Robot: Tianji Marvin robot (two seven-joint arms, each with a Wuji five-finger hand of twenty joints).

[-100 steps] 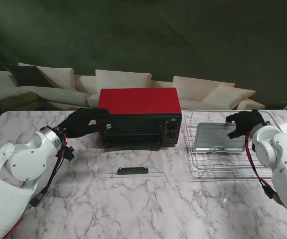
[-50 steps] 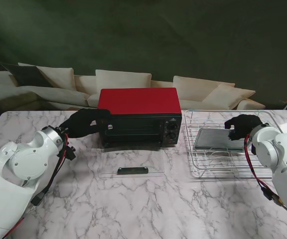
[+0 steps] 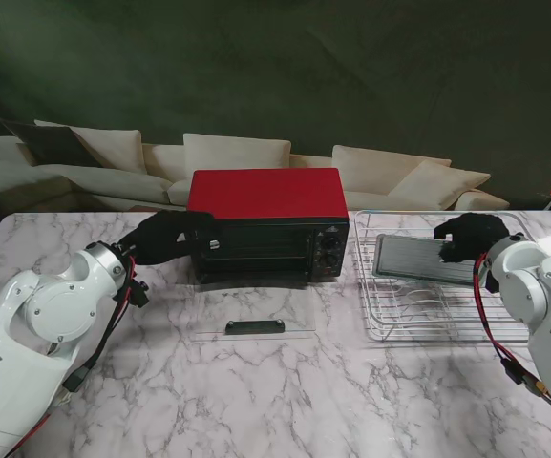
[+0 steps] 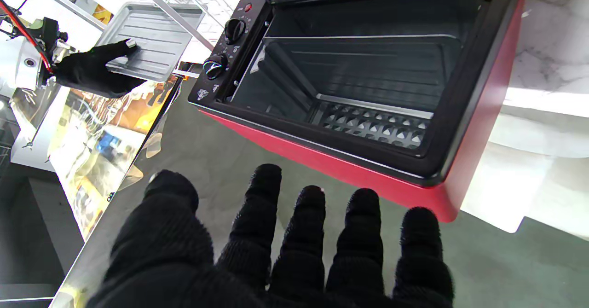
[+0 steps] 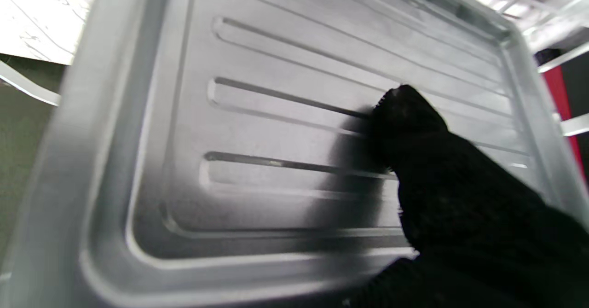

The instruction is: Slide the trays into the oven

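Note:
The red-topped oven (image 3: 265,196) stands mid-table with its glass door (image 3: 254,315) folded down flat; its dark cavity (image 4: 349,78) has nothing in it. My left hand (image 3: 165,237) is open, fingers (image 4: 294,243) spread, by the oven's left front corner. A ribbed metal tray (image 3: 413,256) is tilted up on edge over the wire rack (image 3: 437,320) to the oven's right. My right hand (image 3: 466,234) is shut on the tray's right edge, and one fingertip (image 5: 405,114) presses the ribbed floor of the tray (image 5: 276,137). The left wrist view also shows the tray (image 4: 152,41) and right hand (image 4: 92,68).
The oven's knobs (image 3: 330,250) face me on its right front. The open door's dark handle (image 3: 254,327) lies nearest me. Wire loops sit inside the rack under the tray. A pale sofa (image 3: 237,157) runs behind the marble table (image 3: 285,401).
My right hand has raised the tray off the rack floor and tipped it up on edge. The left hand has hardly moved.

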